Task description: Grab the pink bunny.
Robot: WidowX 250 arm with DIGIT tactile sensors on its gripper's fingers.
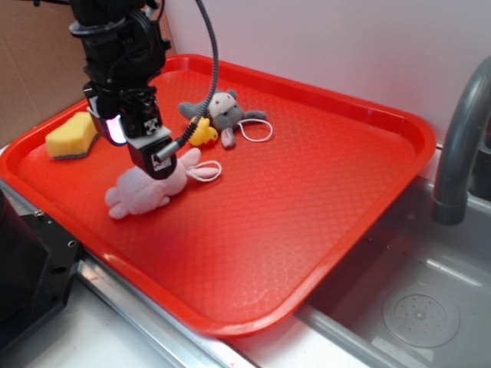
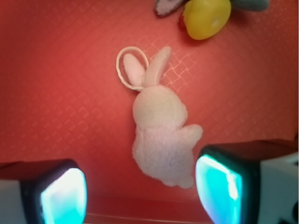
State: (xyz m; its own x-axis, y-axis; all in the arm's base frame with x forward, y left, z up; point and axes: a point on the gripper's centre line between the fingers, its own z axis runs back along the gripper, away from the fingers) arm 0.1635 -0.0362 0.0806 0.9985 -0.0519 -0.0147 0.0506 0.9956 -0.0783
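Hovering over the red tray (image 1: pixel 322 176), the tool (image 2: pixel 140 191) has its jaws spread wide and holds nothing. Pink bunny (image 2: pixel 161 133) lies flat on the tray, between the fingers (image 2: pixel 63 196). Approach done; descent, closing, lift remain.

The pink bunny (image 2: pixel 161 140) is made of fuzzy, matt plush, with a thin cord loop (image 2: pixel 131 69) at its ears. The red tray (image 1: pixel 322 192) beneath it is glossy plastic, embossed with a fine diamond texture. Beyond the bunny, smooth shiny yellow is seen on the duck (image 2: pixel 207 17), beside grey plush (image 1: pixel 226 113). Beside the tray, the sink (image 1: pixel 414 307) is dull brushed metal.
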